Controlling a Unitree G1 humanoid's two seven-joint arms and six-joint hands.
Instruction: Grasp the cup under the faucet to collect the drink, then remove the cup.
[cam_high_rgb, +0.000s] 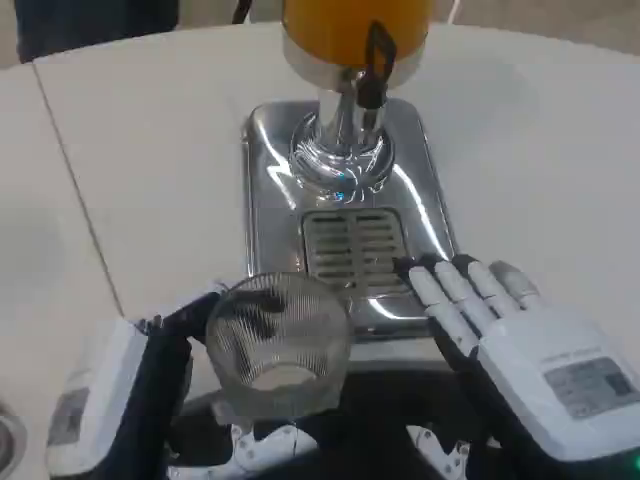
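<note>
A clear ribbed glass cup (278, 342) is held up above the near edge of the table, in front of the dispenser's drip grate (352, 247). My left hand (120, 395) wraps around its left side and grips it. The cup looks empty. The dispenser has an orange drink tank (345, 25) and a black faucet lever (374, 62) on a chrome base (270, 170). My right hand (520, 345) hovers above the table with fingers extended, its fingertips (425, 280) by the base's near right corner, holding nothing.
The white table (150, 150) spreads around the dispenser, with a seam running down the left side. A round metal object (8, 440) shows at the bottom left edge.
</note>
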